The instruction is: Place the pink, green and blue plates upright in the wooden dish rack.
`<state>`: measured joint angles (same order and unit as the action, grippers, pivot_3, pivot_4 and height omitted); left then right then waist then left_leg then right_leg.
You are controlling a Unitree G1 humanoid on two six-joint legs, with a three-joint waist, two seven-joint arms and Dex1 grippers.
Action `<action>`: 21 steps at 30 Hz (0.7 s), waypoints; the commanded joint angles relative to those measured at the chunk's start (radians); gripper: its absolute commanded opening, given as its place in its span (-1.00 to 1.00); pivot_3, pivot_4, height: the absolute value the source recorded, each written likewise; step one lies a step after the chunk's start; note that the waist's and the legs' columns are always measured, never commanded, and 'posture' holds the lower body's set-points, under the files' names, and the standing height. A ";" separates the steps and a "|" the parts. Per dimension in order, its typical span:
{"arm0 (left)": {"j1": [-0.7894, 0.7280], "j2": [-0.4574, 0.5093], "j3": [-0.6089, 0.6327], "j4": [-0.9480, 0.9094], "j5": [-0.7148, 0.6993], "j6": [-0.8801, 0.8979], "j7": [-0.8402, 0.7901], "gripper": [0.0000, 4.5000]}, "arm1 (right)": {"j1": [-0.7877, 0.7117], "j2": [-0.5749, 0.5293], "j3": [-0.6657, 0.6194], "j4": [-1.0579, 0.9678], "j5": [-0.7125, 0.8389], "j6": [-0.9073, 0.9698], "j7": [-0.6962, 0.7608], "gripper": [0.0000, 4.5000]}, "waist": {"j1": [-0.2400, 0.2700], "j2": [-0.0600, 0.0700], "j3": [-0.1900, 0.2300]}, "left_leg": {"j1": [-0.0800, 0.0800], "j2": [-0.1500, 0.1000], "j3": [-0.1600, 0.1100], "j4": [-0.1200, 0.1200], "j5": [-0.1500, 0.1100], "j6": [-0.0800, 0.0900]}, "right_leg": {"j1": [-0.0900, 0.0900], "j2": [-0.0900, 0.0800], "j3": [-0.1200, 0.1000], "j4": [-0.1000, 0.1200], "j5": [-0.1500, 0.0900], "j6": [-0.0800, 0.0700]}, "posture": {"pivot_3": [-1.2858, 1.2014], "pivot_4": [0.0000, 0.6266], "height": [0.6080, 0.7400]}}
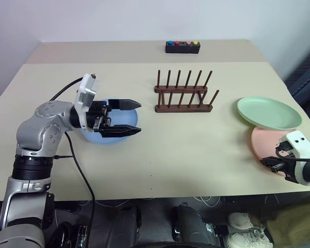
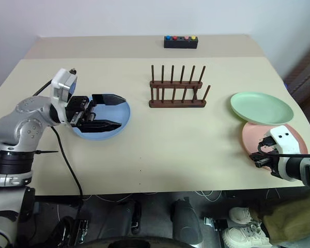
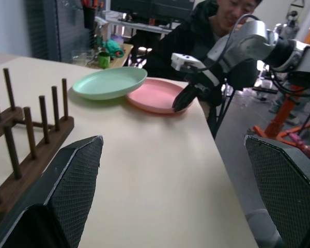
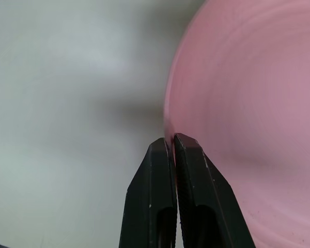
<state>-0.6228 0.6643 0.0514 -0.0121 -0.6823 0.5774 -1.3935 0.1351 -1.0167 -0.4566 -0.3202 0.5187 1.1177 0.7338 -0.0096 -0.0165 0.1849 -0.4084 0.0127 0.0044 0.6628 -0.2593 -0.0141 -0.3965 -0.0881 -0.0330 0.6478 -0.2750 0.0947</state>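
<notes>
Plates: none racked; wooden dish rack (image 1: pixel 184 94) empty. Blue plate (image 2: pixel 111 123) under wide-open left claw (image 2: pixel 113 111). Right claw (image 4: pixel 173 140) pinches pink plate (image 1: pixel 265 142) rim; green plate (image 1: pixel 268 113) overlaps it on counter (image 1: pixel 196 150).

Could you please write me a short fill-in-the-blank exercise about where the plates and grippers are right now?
1. The right gripper is shut on the rim of the ____ plate.
2. The green plate partly rests on the ____ plate.
3. The open left gripper hovers over the ____ plate.
4. The wooden dish rack holds ____ plates.

Missing words: pink; pink; blue; no
</notes>
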 commanded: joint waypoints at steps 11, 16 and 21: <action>0.020 -0.041 0.010 -0.059 -0.022 -0.023 0.044 1.00 | 0.237 -0.170 -0.278 -0.154 0.107 0.073 0.337 -0.99 | 0.015 0.000 0.000 | 0.000 0.000 0.001 0.000 0.000 0.001 | 0.000 0.000 0.000 -0.001 0.000 0.000 | 0.03 -0.52 1.00; 0.020 -0.043 0.015 -0.056 -0.018 -0.032 0.051 1.00 | 0.348 -0.203 -0.380 -0.222 0.119 0.072 0.489 -0.99 | 0.023 0.000 0.000 | 0.000 0.000 0.000 0.000 -0.001 0.001 | 0.000 0.001 0.000 -0.001 0.000 0.000 | 0.03 -0.52 1.00; 0.027 -0.044 0.023 -0.059 -0.019 -0.039 0.062 1.00 | 0.201 -0.224 -0.486 -0.207 0.316 0.190 0.589 -0.99 | 0.018 0.000 0.001 | 0.000 0.000 0.001 0.000 -0.001 0.001 | 0.000 0.000 0.000 -0.001 0.000 0.000 | 0.03 -0.52 1.00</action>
<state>-0.5909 0.6181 0.0530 -0.0449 -0.6872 0.5566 -1.3360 0.3818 -1.2105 -0.8792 -0.5242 0.7503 1.2679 1.2923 0.0081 -0.0164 0.1855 -0.4080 0.0133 0.0052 0.6630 -0.2601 -0.0129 -0.3963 -0.0874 -0.0327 0.6470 -0.2750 0.0949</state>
